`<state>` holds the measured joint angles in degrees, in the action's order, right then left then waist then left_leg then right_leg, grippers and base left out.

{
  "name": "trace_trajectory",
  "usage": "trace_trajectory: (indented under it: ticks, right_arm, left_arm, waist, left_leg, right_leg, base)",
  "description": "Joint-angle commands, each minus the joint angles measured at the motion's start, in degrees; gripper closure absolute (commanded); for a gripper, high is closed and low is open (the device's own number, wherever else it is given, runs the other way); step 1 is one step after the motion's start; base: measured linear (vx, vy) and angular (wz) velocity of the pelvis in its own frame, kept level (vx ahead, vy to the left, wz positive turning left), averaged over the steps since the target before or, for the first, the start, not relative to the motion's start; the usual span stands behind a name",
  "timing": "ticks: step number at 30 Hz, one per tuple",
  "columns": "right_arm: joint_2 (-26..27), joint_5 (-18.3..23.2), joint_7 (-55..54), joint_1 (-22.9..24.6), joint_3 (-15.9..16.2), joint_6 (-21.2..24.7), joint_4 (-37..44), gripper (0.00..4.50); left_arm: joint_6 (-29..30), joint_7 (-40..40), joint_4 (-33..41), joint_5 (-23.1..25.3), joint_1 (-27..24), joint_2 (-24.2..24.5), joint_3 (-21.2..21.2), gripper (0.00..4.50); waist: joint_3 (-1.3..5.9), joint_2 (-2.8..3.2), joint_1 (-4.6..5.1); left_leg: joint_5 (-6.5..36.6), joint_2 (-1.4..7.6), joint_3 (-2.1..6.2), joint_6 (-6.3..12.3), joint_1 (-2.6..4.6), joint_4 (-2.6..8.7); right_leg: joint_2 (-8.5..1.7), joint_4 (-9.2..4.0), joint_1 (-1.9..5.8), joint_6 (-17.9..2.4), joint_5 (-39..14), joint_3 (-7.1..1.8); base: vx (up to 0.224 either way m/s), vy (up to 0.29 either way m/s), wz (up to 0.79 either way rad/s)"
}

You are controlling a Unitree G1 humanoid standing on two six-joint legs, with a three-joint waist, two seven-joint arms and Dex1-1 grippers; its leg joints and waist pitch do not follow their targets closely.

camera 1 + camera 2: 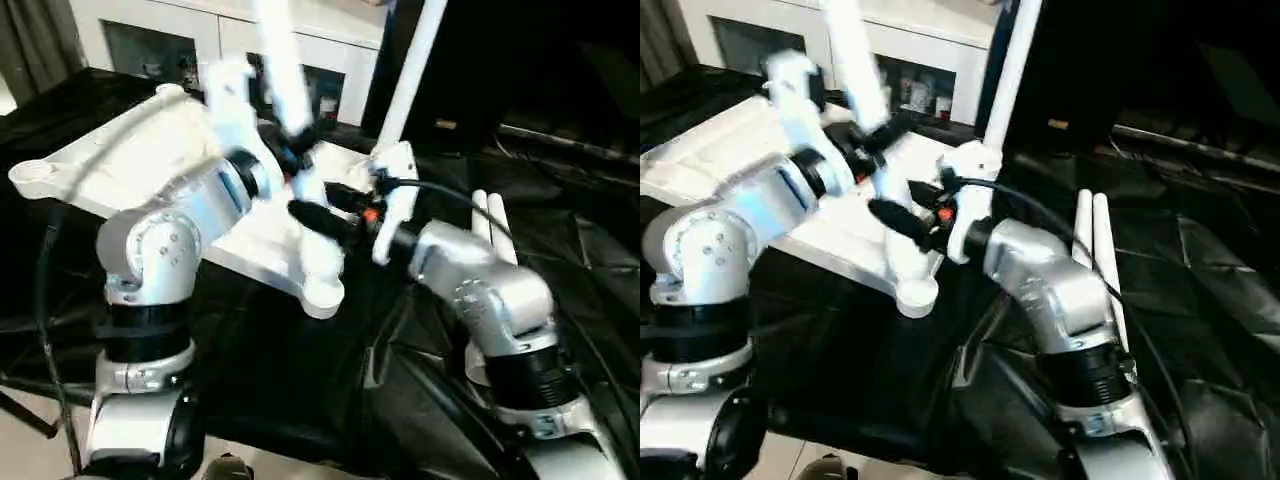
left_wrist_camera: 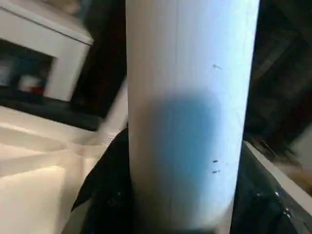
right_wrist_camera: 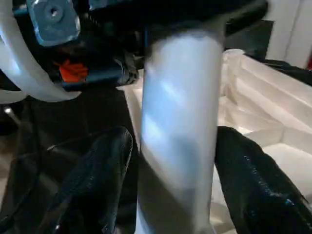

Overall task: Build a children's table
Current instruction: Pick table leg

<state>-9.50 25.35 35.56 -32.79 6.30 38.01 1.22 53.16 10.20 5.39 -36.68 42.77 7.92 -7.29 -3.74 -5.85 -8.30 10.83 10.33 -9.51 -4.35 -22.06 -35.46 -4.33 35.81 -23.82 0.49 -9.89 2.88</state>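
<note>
The children's table top (image 1: 150, 150) lies upside down on black cloth, ribbed side up. A white leg (image 1: 278, 60) stands tilted over the near corner socket (image 1: 322, 295). My left gripper (image 1: 293, 140) is shut on this leg partway up; it is the wide white tube (image 2: 190, 97) in the left wrist view. Lower down, my right gripper (image 1: 322, 215) straddles the same leg (image 3: 178, 122). Its black fingers (image 3: 102, 180) stand on either side, with a thin gap on one side. Another leg (image 1: 412, 70) stands upright in the far right corner.
Two more white legs (image 1: 1095, 250) lie side by side on the black cloth to the right of my right forearm. A white cabinet with glass doors (image 1: 170, 40) stands behind the table top. A dark panel rises at the back right.
</note>
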Motion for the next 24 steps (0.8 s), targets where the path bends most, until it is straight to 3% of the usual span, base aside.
trace_trajectory:
  ticks: [1, 6, 15, 22, 24]
  right_arm:
    - [-2.77, 2.43, 3.92, -0.98, -2.44, 2.08, -0.16, 1.34]
    - [-7.18, 6.95, 10.97, -1.77, -3.05, 6.94, -0.04, 1.33]
    - [-10.27, 9.34, 16.46, -2.39, -1.62, 9.29, 0.19, 1.33]
    - [-11.0, 9.47, 18.42, -2.57, -0.62, 9.86, 0.21, 1.33]
    - [-11.2, 9.56, 18.91, -2.72, -0.3, 9.94, 0.05, 1.33]
  left_arm:
    - [0.63, 4.06, 1.78, -2.33, 0.87, 0.53, 1.81, 2.66]
    - [-0.07, 8.88, 1.4, -3.75, 1.84, 2.37, 1.97, 2.66]
    - [0.13, 13.79, 1.08, -7.02, 2.77, 3.34, 0.14, 2.66]
    - [-0.11, 18.56, 3.33, -8.16, 1.69, 5.11, 1.79, 2.66]
    - [-0.22, 20.41, 3.71, -8.19, 1.46, 6.12, 2.57, 2.66]
  waist:
    - [4.05, 1.36, 0.15]
    - [4.05, 1.09, 0.27]
    - [4.06, 0.92, 0.19]
    - [4.07, 0.86, 0.07]
    - [4.05, 0.55, 0.15]
  left_leg:
    - [11.4, 2.2, 0.85, -4.74, 1.22, 5.25]
    - [10.17, 2.19, 0.76, -3.86, 0.89, 5.08]
    - [9.88, 2.31, 0.68, -3.77, 1.12, 4.91]
    - [9.18, 2.39, 0.68, -3.81, 1.05, 4.93]
    - [8.83, 2.42, 0.62, -3.67, 1.03, 4.94]
  right_leg:
    - [-3.43, -3.83, 3.0, -6.06, -11.1, -2.21]
    - [-3.6, -3.81, 3.25, -7.12, -11.0, -2.23]
    - [-3.57, -3.86, 3.05, -8.53, -12.33, -2.14]
    - [-3.73, -3.75, 3.03, -8.71, -12.53, -2.15]
    - [-3.72, -3.77, 3.04, -8.62, -12.72, -2.16]
  base:
    - [0.0, 0.0, 0.0]
    - [0.0, 0.0, 0.0]
    - [0.0, 0.0, 0.0]
    - [0.0, 0.0, 0.0]
    - [0.0, 0.0, 0.0]
